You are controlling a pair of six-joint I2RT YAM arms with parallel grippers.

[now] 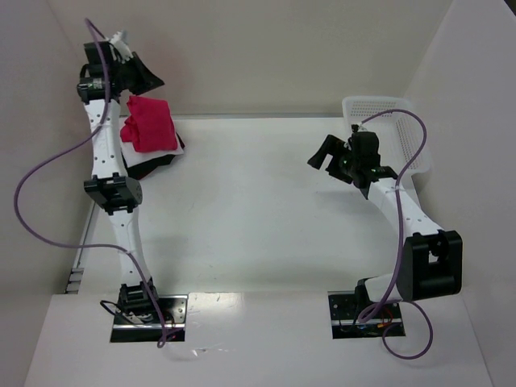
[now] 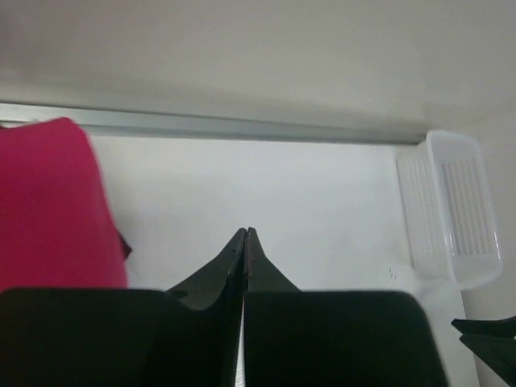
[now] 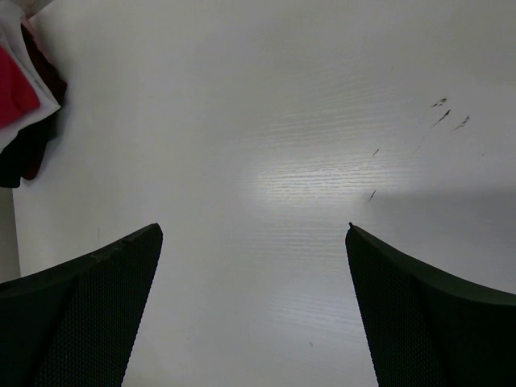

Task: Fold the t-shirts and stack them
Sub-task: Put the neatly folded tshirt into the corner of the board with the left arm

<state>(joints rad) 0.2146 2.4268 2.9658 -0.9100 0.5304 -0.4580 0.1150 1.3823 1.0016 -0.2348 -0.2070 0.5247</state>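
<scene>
The red t-shirt (image 1: 151,122) lies folded on top of a stack at the far left of the table. Under it a white t-shirt edge (image 1: 175,147) shows, and the black t-shirt (image 1: 149,164) is at the bottom. My left gripper (image 1: 153,78) is shut and empty, raised just behind the stack; in the left wrist view its tips (image 2: 245,234) meet, with the red t-shirt (image 2: 48,210) to their left. My right gripper (image 1: 322,157) is open and empty over the bare table at the right (image 3: 254,230). The stack shows in the right wrist view's top-left corner (image 3: 18,85).
A white mesh basket (image 1: 387,129) stands at the far right, behind the right arm; it also shows in the left wrist view (image 2: 451,210). Walls close the table at the back and both sides. A metal strip (image 2: 242,127) runs along the back edge.
</scene>
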